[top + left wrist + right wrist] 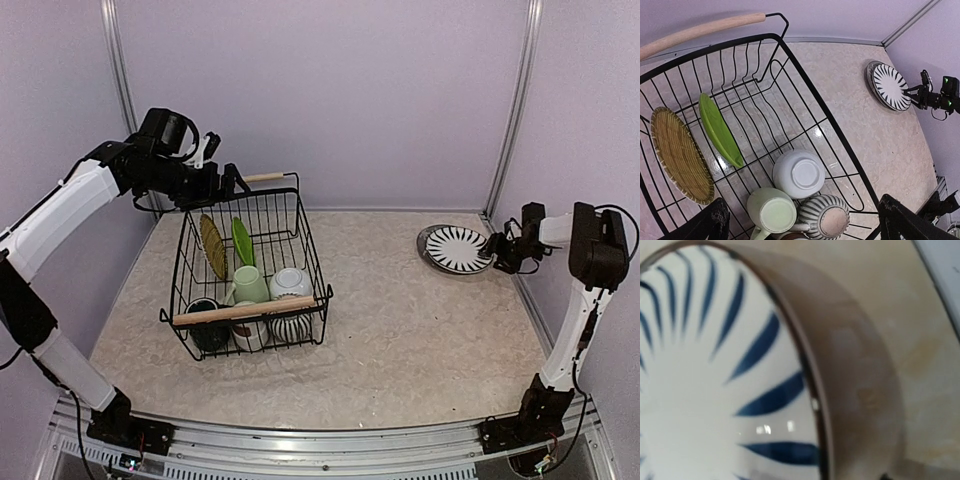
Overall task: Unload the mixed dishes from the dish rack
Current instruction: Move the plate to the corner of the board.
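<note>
Table (400, 330): pale speckled surface, enclosed by lilac walls.

Dish rack (312, 262): black wire basket on the left half of the table, with one wooden handle (245, 310) across the near side and a second at the far side.

Striped plate (457, 248): out of the rack, lying flat at the far right of the table, well apart from the basket. White with dark radiating stripes and a brownish rim.

Woven plate (212, 245): straw-coloured, standing on edge in the far left part of the rack.

Lime-green plate (242, 242): also on edge, just to the right of the woven plate.

White bowl (291, 283): upside down in the near right part of the rack.

Pale green mug (250, 285): just to the left of the bowl.

Striped mug (291, 326), small white cup (249, 333) and dark teal mug (207, 335): in a row along the near wall of the rack, under the near handle.

Left gripper (228, 182): above the far left corner of the rack, jaws spread wide, holding nothing.

Right gripper (498, 246): at the right rim of the striped plate. Jaw spread not discernible.
</note>
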